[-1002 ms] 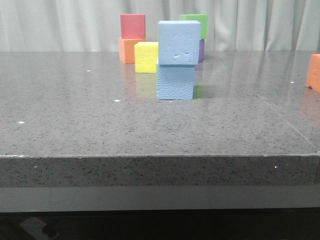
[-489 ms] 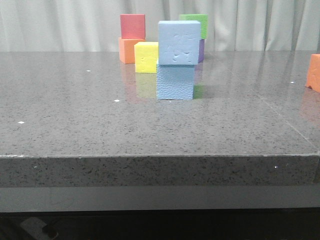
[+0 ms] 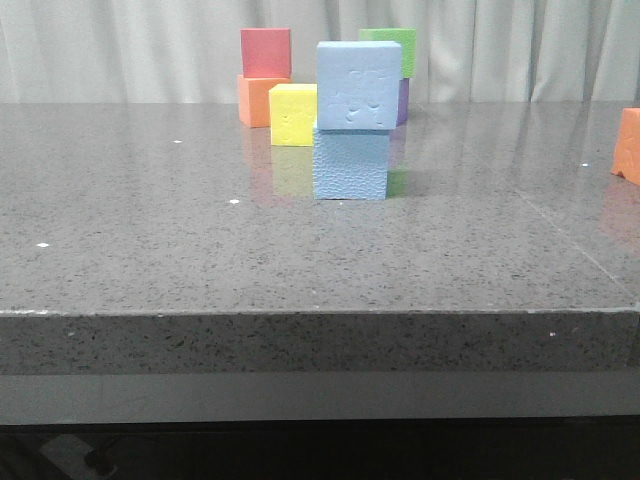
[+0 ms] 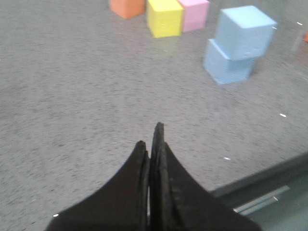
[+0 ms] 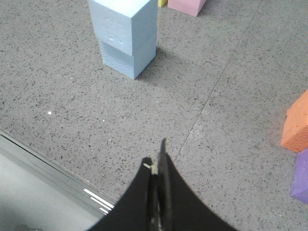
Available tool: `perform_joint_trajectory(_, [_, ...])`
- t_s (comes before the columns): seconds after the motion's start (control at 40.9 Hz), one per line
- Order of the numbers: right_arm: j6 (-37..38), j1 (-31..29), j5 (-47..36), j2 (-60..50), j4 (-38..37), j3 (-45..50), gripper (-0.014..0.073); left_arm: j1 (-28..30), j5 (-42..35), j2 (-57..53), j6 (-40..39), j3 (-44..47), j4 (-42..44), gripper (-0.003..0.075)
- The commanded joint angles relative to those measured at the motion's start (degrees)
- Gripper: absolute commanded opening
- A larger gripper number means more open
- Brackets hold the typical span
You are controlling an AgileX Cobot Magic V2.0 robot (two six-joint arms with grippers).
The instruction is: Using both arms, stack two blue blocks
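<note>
Two sky-blue foam cubes stand stacked near the middle of the grey table. The upper blue block (image 3: 358, 85) shows faint jigsaw outlines and sits slightly offset on the lower blue block (image 3: 350, 164). The stack also shows in the left wrist view (image 4: 238, 43) and the right wrist view (image 5: 129, 36). My left gripper (image 4: 151, 139) is shut and empty, well back from the stack near the table's front edge. My right gripper (image 5: 156, 159) is shut and empty, also near the front edge. Neither gripper shows in the front view.
Behind the stack stand a yellow cube (image 3: 292, 114), a red cube (image 3: 265, 52) on an orange cube (image 3: 258, 100), and a green cube (image 3: 393, 45) on a purple cube (image 3: 402, 100). An orange cube (image 3: 627, 145) sits at the far right. The table's front edge (image 3: 320, 315) is near.
</note>
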Motion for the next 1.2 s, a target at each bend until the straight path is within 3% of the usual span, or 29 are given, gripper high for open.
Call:
perform_joint_trajectory(0.0, [-0.4, -0.3, -3.6, -0.3, 0.6, -1.6, -0.0122, 4.6, -9.3, -3.5, -0.6, 3.5, 0.3, -0.0020])
perform_joint_trajectory(0.342, [-0.4, -0.3, -3.6, -0.3, 0.6, -1.6, -0.0122, 18.2, -32.3, -19.8, -0.6, 25.1, 0.3, -0.0020])
perform_joint_trajectory(0.684, [-0.4, -0.3, -3.6, -0.3, 0.6, -1.6, -0.0122, 21.4, -45.8, -28.1, -0.6, 39.8, 0.3, -0.0020])
perform_joint_trajectory(1.173, [-0.4, -0.3, -3.6, -0.3, 0.6, -1.6, -0.0122, 21.4, -46.2, -29.3, -0.6, 39.8, 0.3, -0.0020])
